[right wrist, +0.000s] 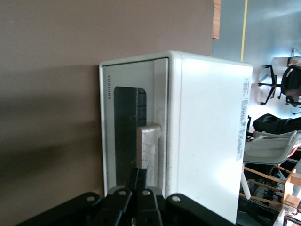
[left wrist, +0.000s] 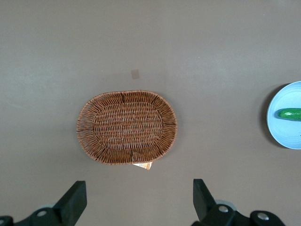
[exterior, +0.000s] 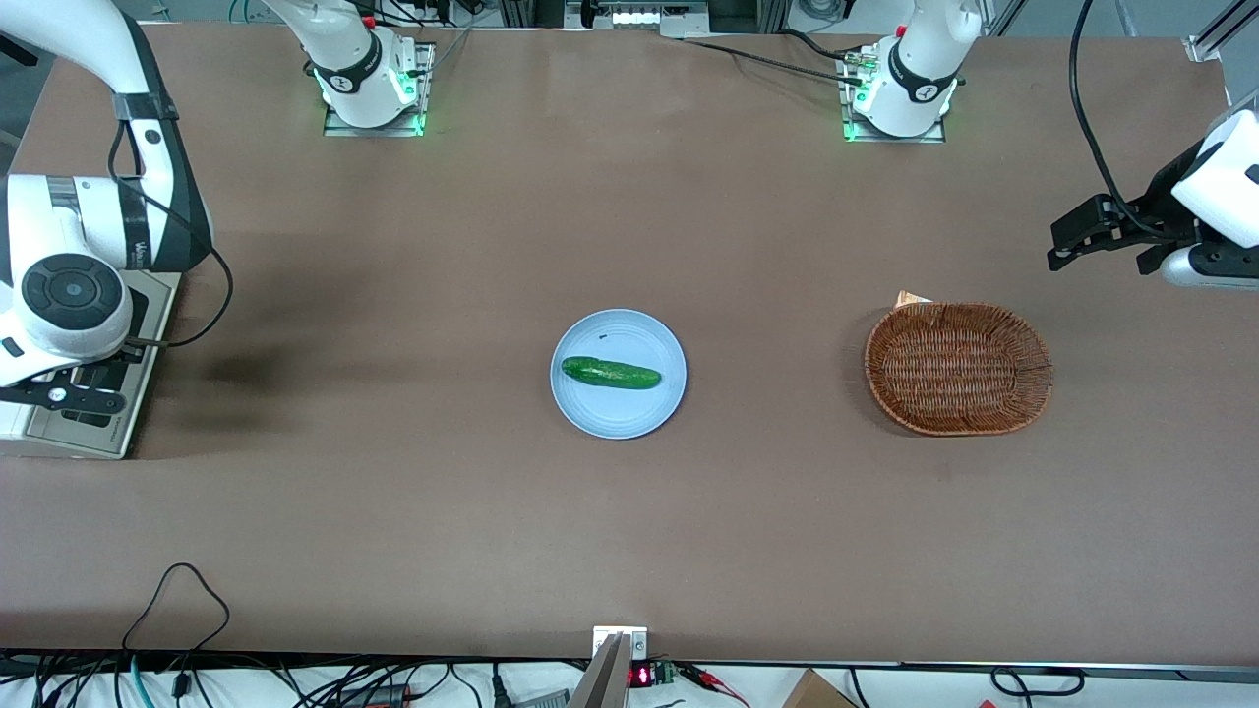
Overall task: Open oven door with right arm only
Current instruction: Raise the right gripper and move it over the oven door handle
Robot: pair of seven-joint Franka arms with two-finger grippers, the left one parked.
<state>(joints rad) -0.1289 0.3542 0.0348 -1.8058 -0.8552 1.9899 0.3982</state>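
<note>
The cream-white oven (right wrist: 207, 132) stands at the working arm's end of the table, its door (right wrist: 109, 136) flush against the body. A dark glass window (right wrist: 126, 127) and a silver bar handle (right wrist: 149, 143) show on the door. My right gripper (right wrist: 143, 175) is shut, its two black fingertips pressed together with nothing between them, right at the handle's near end. In the front view the right arm (exterior: 69, 285) hangs over the oven (exterior: 98, 433) and hides most of it.
A blue plate (exterior: 590, 413) with a cucumber (exterior: 610, 373) lies mid-table. A wicker basket (exterior: 958, 368) sits toward the parked arm's end. The table edge runs close beside the oven.
</note>
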